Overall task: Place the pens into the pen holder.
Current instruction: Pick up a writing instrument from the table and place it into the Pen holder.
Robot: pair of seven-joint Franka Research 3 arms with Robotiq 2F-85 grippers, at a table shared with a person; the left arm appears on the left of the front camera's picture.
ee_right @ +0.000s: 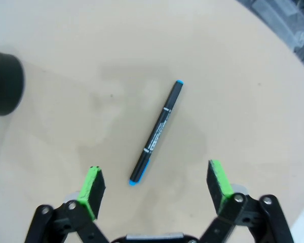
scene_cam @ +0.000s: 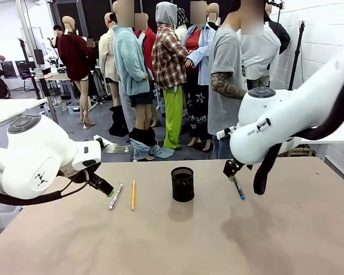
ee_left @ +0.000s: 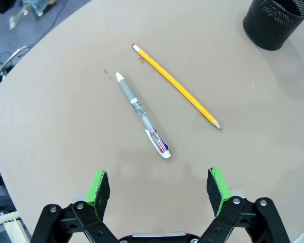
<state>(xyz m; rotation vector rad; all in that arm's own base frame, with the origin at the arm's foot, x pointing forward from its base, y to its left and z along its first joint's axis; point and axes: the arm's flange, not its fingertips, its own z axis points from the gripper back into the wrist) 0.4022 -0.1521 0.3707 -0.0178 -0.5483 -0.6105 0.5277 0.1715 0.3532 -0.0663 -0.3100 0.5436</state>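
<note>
The black mesh pen holder (scene_cam: pixel 183 184) stands upright mid-table, also seen in the left wrist view (ee_left: pixel 274 21) and as a dark blur in the right wrist view (ee_right: pixel 4 84). To its left lie the silver-white pen (scene_cam: pixel 115 196) (ee_left: pixel 142 115) and the orange-yellow pencil (scene_cam: pixel 133 195) (ee_left: pixel 176 86), side by side and apart. The dark pen with blue tips (scene_cam: pixel 238 188) (ee_right: pixel 157 131) lies right of the holder. My left gripper (scene_cam: pixel 109 192) (ee_left: pixel 158 190) hovers open just short of the silver-white pen. My right gripper (scene_cam: pixel 230 172) (ee_right: pixel 156 190) hangs open above the dark pen.
The tan table (scene_cam: pixel 172 240) has a straight far edge. A person (scene_cam: pixel 232 69) stands beyond the far side, right of centre. My right arm's dark cable (scene_cam: pixel 264 169) hangs down close to the dark pen.
</note>
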